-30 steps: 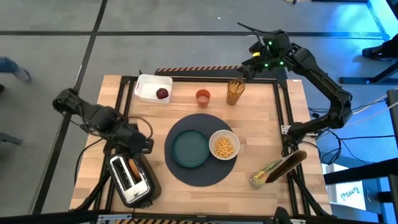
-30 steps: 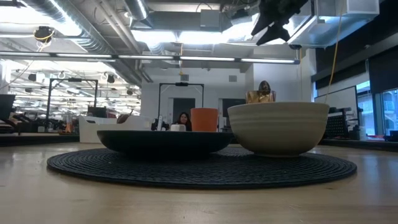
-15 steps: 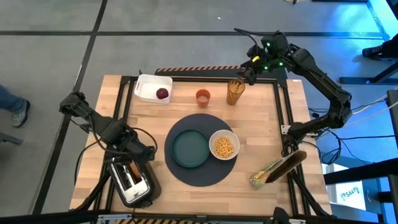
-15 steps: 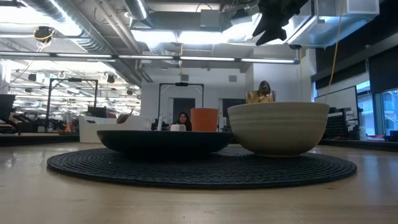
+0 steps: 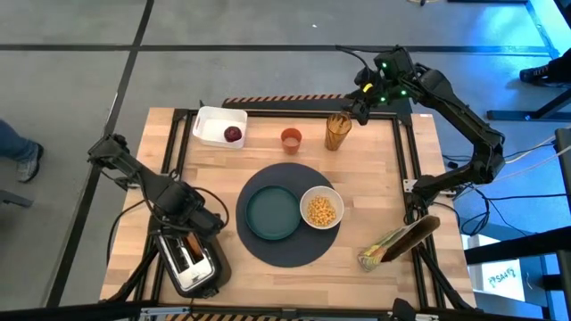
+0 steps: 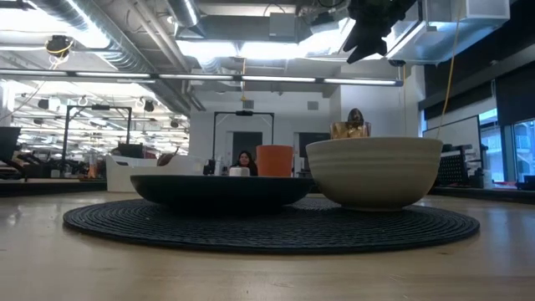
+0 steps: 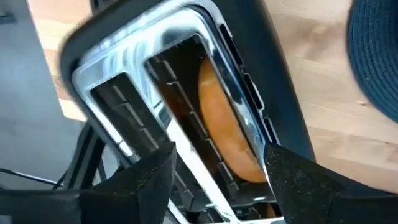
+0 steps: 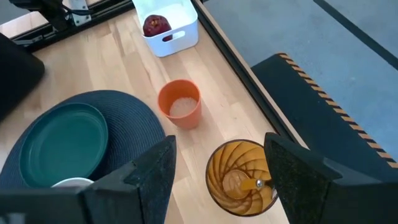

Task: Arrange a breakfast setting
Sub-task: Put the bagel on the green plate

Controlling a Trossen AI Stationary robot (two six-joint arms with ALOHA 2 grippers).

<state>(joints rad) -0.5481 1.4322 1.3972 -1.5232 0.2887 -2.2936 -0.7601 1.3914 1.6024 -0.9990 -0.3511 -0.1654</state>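
The dark-grey mat [image 5: 287, 256] lies mid-table, with the teal plate [image 5: 273, 212] and the white bowl [image 5: 321, 209] of cereal on it. Behind it stand the orange cup [image 5: 291, 139] and an amber glass [image 5: 337, 132] holding the metal spoon [image 8: 255, 183]. The dark red fruit [image 5: 233, 134] sits in a white bin [image 5: 211, 123]. The bagel [image 7: 227, 130] stands on edge in a slot of the toaster [image 5: 189, 260]. My left gripper [image 7: 217, 186] hangs open above the toaster, one finger on each side of the slots. My right gripper [image 8: 214, 186] is open above the glass.
A clear bag [image 5: 393, 242] with a dark clip lies at the near right. Black frame rails [image 5: 412, 160] run along the table's edges. A person [image 6: 247, 159] sits far off in the room, and another person's leg [image 5: 16, 147] shows beside the table's left side.
My left gripper has moved a little toward the table's near edge and now stands over the toaster's slots. The bagel stays in its slot.
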